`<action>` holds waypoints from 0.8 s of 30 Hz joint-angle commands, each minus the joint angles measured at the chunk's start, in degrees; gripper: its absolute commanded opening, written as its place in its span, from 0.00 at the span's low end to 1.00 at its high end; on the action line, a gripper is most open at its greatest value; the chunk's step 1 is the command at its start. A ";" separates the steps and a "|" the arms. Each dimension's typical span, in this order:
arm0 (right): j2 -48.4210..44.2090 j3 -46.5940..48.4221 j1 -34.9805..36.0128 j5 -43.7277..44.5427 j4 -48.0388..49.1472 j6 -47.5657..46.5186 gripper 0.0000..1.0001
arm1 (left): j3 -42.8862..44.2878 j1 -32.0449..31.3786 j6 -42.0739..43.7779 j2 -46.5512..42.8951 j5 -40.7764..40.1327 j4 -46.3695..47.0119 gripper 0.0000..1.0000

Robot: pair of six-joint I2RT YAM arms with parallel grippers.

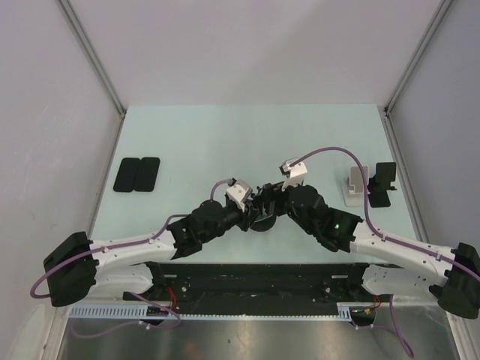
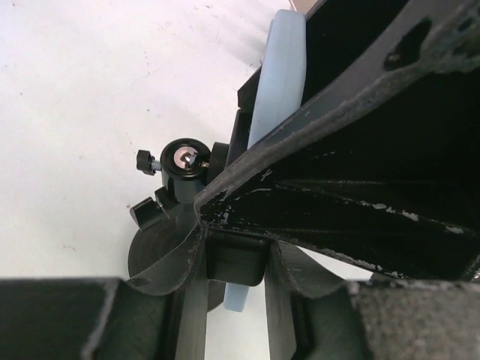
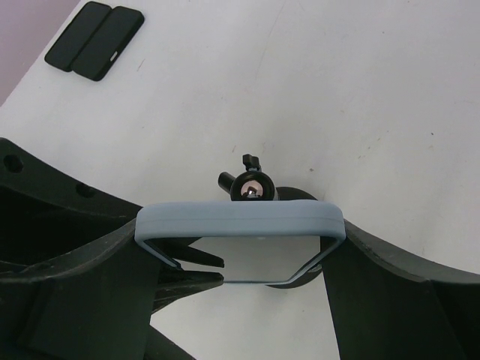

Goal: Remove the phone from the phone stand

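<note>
The phone (image 3: pixel 240 219), in a light-blue case, stands upright in the black phone stand (image 3: pixel 251 186). Only the stand's ball joint and part of its round base show behind it. My right gripper (image 3: pixel 240 234) is shut on the phone, one finger pressed against each side edge. In the left wrist view the phone's blue edge (image 2: pixel 279 75) rises past the stand's ball joint (image 2: pixel 184 160) and round base (image 2: pixel 154 251). My left gripper (image 2: pixel 237 296) is shut on the stand's black holder block (image 2: pixel 236 259) just under the phone. Both grippers meet at the table's middle (image 1: pixel 261 206).
Two dark phone-shaped slabs (image 1: pixel 137 174) lie side by side at the table's left. A white stand (image 1: pixel 354 187) and a black stand (image 1: pixel 382 184) sit near the right edge. Grey walls close in the table on three sides.
</note>
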 commanded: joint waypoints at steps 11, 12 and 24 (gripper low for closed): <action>-4.07 0.42 -1.76 -7.08 -7.32 -9.49 0.00 | 1.79 10.65 -0.58 -3.88 5.81 -0.51 0.00; -4.42 0.42 -3.24 -9.87 -7.93 -10.72 0.00 | 2.06 11.27 -0.40 -4.06 8.35 -1.04 0.00; -5.83 0.42 -11.25 -27.22 -8.29 -16.53 0.00 | 4.96 17.69 0.48 -3.45 27.27 -4.03 0.00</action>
